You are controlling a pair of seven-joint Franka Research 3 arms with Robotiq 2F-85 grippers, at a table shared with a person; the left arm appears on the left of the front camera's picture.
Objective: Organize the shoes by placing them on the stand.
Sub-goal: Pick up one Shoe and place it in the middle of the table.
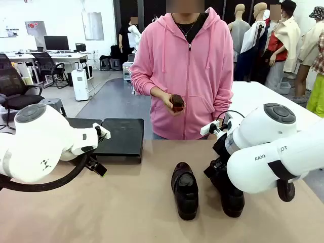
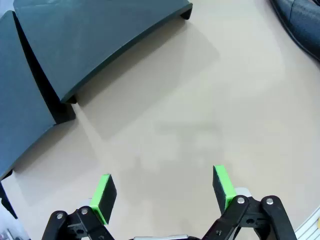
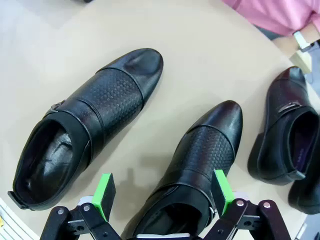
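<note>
The left pincer (image 2: 162, 192) hangs released over bare bench (image 2: 210, 100) beside the stand (image 2: 100, 40), while the right pincer (image 3: 162, 195), likewise released, straddles one black shoe (image 3: 207, 150).

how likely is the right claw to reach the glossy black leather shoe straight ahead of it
Probably yes: the open right claw lines up over that shoe, green pads on either side, nothing in between.

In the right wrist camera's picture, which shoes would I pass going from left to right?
The first shoe, lying apart at the left → second shoe, in the middle, nearest the camera → third shoe, with a metal buckle, at the right.
</note>
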